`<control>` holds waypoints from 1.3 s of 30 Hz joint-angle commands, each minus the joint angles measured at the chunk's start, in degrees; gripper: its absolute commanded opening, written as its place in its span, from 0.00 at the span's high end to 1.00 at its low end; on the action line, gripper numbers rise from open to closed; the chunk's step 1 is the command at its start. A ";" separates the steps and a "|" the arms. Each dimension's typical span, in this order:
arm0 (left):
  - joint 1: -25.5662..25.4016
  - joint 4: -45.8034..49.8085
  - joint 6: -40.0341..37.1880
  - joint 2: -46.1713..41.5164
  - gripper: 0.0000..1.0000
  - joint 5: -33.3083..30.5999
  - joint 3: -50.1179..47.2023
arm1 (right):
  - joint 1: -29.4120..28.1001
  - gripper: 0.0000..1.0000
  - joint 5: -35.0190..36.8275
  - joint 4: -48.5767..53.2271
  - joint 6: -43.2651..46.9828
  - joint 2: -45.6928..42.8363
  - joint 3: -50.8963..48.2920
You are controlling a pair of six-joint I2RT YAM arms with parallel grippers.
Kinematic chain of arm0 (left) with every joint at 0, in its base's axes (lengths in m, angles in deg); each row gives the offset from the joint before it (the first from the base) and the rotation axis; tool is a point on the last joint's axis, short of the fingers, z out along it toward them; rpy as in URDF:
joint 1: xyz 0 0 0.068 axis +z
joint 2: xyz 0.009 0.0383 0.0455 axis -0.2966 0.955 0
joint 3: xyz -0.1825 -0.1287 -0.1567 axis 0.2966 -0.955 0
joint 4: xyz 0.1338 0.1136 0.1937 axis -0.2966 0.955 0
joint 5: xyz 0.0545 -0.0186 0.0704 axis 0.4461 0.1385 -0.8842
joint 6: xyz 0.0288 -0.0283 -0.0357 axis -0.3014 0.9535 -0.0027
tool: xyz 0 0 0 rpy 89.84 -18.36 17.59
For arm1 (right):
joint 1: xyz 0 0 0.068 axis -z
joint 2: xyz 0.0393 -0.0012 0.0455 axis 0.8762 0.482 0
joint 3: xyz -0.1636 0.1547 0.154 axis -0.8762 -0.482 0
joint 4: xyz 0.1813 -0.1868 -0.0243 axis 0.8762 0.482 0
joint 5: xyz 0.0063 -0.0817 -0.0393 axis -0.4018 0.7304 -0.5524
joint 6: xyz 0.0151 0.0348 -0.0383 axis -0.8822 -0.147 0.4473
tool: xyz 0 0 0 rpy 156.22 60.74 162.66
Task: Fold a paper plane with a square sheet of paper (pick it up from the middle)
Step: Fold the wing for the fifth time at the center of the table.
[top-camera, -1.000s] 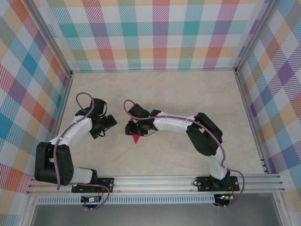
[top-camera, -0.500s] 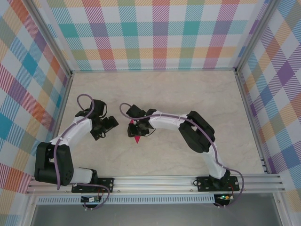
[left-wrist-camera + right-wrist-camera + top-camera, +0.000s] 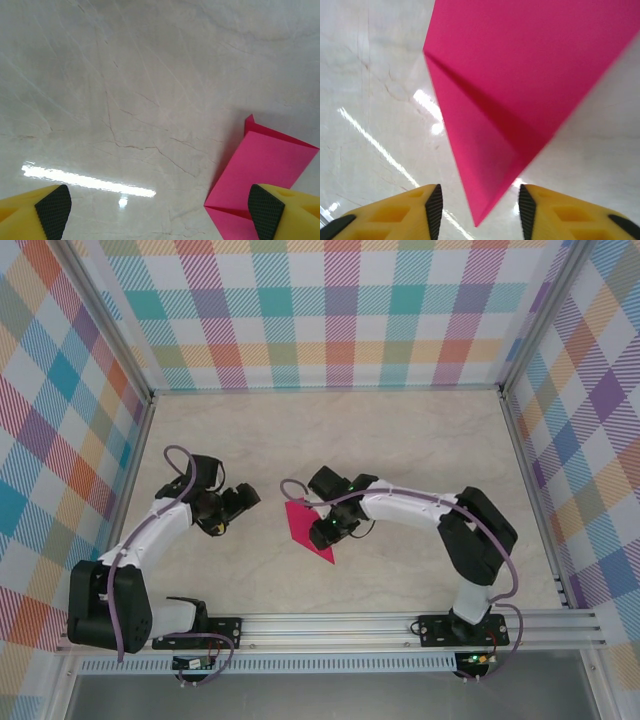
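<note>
Because the magenta-pink sheet of paper (image 3: 308, 532) is thin and already creased into a narrow pointed shape, I judge it nearly weightless, limp across its flaps yet a little stiffer along its folds. If pushed at an edge, it would likely slide on the glossy pale marbled worktop (image 3: 400, 440) rather than lift. It lies near the middle of the worktop, a touch toward 6 o'clock, its long point aimed at about 5 o'clock in the overhead view. The right end effector (image 3: 480, 210) hangs at 3 o'clock of it, jaws partly apart with the paper's sharp tip in the gap and bare worktop showing either side, so it does not appear to grip anything. The left end effector (image 3: 159, 217) sits at 9 o'clock of the paper, jaws spread wide and empty, one paper corner just beside a pad. A pinch would probably hold best across the doubled layers by the centre crease, pressed gently, since a hard or off-centre squeeze could crumple a flap.
</note>
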 commanded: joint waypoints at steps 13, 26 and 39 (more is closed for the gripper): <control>-4.86 -12.64 9.26 -7.40 0.09 9.75 -11.31 | -0.30 0.64 1.53 -22.03 -37.46 -0.87 -7.69; -7.53 -13.41 11.07 -5.64 0.10 8.56 -11.92 | -2.14 0.63 -3.12 -24.33 -33.05 -6.05 -11.99; -12.75 -19.85 13.59 -0.49 0.18 10.39 -11.20 | -0.02 0.65 -2.72 -30.14 -38.40 -2.24 -15.42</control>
